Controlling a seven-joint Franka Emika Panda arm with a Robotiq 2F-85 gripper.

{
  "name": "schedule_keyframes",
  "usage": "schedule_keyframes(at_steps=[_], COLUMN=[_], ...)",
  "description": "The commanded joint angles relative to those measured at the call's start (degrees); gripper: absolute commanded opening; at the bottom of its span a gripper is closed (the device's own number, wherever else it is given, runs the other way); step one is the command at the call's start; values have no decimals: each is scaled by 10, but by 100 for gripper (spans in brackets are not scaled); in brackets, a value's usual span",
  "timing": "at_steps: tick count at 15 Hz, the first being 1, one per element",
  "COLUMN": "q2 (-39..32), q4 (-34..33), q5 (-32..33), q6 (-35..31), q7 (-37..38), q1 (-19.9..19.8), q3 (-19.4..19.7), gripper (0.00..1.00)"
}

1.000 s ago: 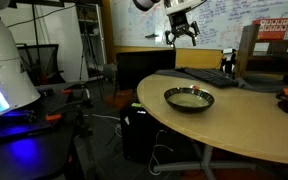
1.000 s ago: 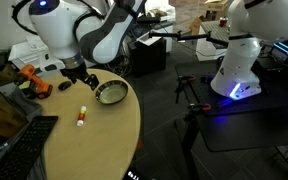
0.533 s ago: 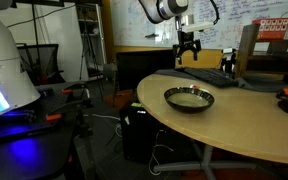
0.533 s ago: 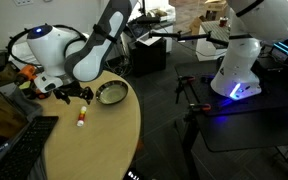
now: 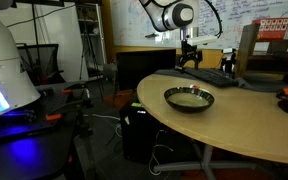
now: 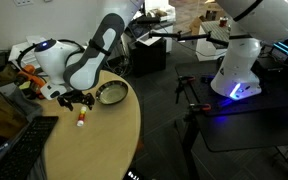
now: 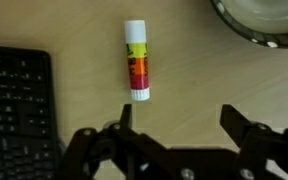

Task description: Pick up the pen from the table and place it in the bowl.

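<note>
The pen (image 7: 137,61) is a short white, yellow and red stick. It lies on the pale tan table (image 7: 194,70), just ahead of my left finger. My gripper (image 7: 179,118) is open and empty, with its jaws wide apart. The dark-rimmed bowl (image 7: 246,34) sits at the top right of the wrist view. In an exterior view my gripper (image 6: 74,100) hovers low over the table, beside the bowl (image 6: 111,101) and just above the pen (image 6: 81,119). In an exterior view the gripper (image 5: 189,58) is behind the bowl (image 5: 189,107); the pen's top just shows past the rim there.
A black keyboard (image 7: 19,100) lies left of the pen and shows in both exterior views (image 6: 24,145) (image 5: 209,75). Orange tools (image 6: 29,78) lie at the table's far edge. A white robot base with blue light (image 6: 242,60) stands off the table.
The arm has swung down from high above the bowl towards the table. The gripper now hangs low over the pen. The pen and bowl have not moved.
</note>
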State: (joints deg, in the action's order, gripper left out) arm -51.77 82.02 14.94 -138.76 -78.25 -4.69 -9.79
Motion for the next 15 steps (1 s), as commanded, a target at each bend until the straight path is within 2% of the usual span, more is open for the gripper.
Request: schedule_keyframes(at_steps=[1, 4, 5, 8, 15], q2=[-46, -78, -60, -74, -82], q4=[-66, -108, -65, -90, -104], q5=[1, -3, 0, 0, -2], q6=[25, 47, 11, 24, 31], q7=[23, 48, 23, 34, 25], q1=[27, 39, 25, 30, 28], q3=[25, 36, 22, 26, 22], gripper=[100, 100, 100, 100, 100])
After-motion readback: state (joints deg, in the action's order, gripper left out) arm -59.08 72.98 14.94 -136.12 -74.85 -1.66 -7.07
